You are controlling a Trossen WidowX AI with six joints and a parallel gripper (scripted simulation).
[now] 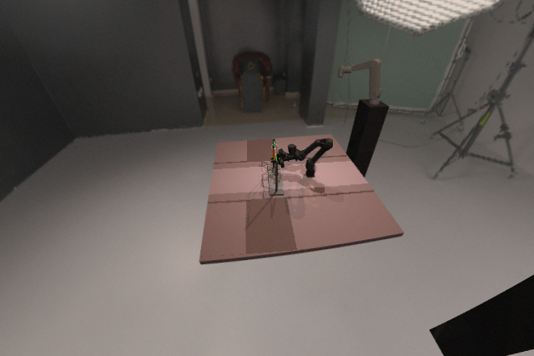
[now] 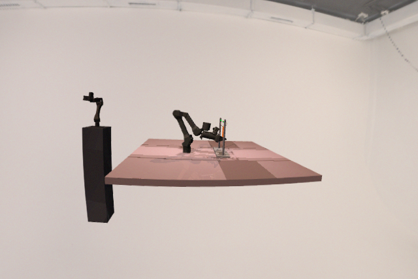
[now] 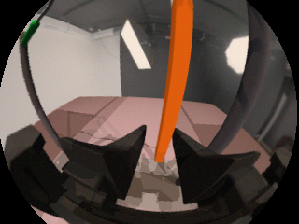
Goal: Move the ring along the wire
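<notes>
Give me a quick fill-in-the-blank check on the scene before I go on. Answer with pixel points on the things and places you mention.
1. The handle (image 1: 274,153) (image 2: 223,131) (image 3: 177,79) is coloured ____.
2. In the wrist view, the coloured part of the wire (image 3: 30,33) at upper left is ____.
3. The handle's lower end shows between the two fingertips of the ____ (image 1: 277,157) (image 2: 225,138) (image 3: 159,133).
4. The wire is strung between two upright ____.

Missing words: orange; green; gripper; posts.

dim grey room under glowing overhead panels, soft shadows across the pink tabletop (image 1: 345,218) (image 2: 168,172) (image 3: 140,112), curved wrist-view edges
</notes>
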